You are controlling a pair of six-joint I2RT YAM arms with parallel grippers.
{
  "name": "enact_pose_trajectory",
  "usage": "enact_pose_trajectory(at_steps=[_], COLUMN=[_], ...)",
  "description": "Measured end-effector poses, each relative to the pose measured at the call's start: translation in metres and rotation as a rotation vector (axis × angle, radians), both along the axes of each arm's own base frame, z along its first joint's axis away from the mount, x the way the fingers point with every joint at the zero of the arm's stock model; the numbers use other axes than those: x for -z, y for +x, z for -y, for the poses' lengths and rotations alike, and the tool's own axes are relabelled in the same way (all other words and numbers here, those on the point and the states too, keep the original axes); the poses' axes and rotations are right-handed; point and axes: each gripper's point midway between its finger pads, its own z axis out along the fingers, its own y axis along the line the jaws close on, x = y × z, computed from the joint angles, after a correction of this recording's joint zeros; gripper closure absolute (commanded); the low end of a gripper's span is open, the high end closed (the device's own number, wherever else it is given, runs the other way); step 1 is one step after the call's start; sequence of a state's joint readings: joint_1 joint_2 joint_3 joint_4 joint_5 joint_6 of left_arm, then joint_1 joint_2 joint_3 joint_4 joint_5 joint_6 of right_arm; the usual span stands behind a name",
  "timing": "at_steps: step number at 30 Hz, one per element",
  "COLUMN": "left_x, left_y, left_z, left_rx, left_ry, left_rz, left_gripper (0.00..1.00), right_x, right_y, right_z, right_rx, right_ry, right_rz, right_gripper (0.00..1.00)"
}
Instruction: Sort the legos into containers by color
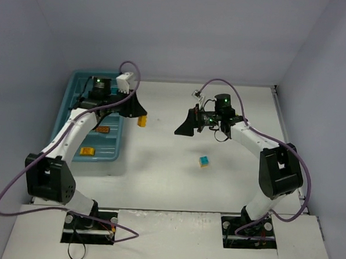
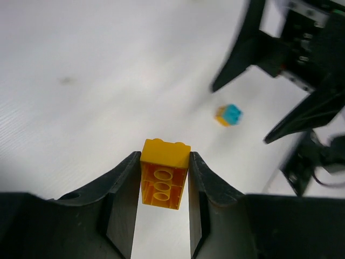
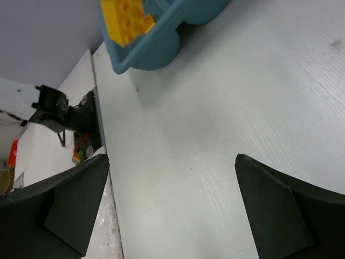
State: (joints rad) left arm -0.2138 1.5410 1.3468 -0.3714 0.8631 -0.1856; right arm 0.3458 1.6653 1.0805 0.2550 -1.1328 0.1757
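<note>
– Left tool?
– Clamped on yellow brick, near centre, just right of tray; probably gripped to carry to its compartment.
– Pose?
– Left arm bent, reaching up-frame. Right tool spread wide, empty, over counter; cyan brick loose, mid-frame.

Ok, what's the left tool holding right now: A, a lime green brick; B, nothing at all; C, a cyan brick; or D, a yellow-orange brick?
D: the left wrist view shows the yellow-orange brick pinched between the two fingers of the left tool, while the cyan brick lies loose on the table.
</note>
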Motion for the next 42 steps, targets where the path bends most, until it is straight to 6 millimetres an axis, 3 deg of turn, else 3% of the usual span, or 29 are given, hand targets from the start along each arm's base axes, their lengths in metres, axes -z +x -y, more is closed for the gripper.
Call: enact_pose_trajectory(at_steps=[4, 8, 12, 17, 25, 28, 31, 37, 42], left_x=[-0.007, 0.004, 0.043, 0.084, 0.111, 0.124, 0.134, 0.136, 0.131], left_y=[0.004, -0.010, -0.031, -0.048, -0.050, -0.049, -0.049, -0.049, -0.047], left_z=[-0.059, -0.102, -0.151, -0.193, -0.219, -0.222, -0.224, -0.224, -0.223], left_rx=[-0.284, -0.502, -0.739, -0.935, -1.095, -1.113, -1.122, -1.132, -1.132], left_ry=[0.175, 0.338, 0.503, 0.630, 0.682, 0.700, 0.717, 0.716, 0.705], left_rz=[0.061, 0.075, -0.019, -0.140, -0.225, -0.266, -0.298, -0.308, -0.311], left_gripper=[0.91, 0.91, 0.92, 0.91, 0.74, 0.64, 0.56, 0.51, 0.44], right_x=[0.011, 0.029, 0.044, 0.052, 0.056, 0.059, 0.062, 0.069, 0.079], right_y=[0.021, 0.032, 0.038, 0.042, 0.050, 0.055, 0.059, 0.063, 0.063], right_z=[0.002, 0.006, 0.009, 0.011, 0.016, 0.019, 0.026, 0.046, 0.071], right_rx=[0.089, 0.155, 0.194, 0.222, 0.273, 0.307, 0.355, 0.477, 0.595], right_ry=[-0.054, -0.108, -0.144, -0.169, -0.199, -0.219, -0.246, -0.326, -0.442], right_rz=[-0.010, -0.045, -0.074, -0.083, -0.072, -0.066, -0.065, -0.063, -0.073], right_gripper=[0.02, 0.02, 0.02, 0.03, 0.05, 0.11, 0.23, 0.39, 0.39])
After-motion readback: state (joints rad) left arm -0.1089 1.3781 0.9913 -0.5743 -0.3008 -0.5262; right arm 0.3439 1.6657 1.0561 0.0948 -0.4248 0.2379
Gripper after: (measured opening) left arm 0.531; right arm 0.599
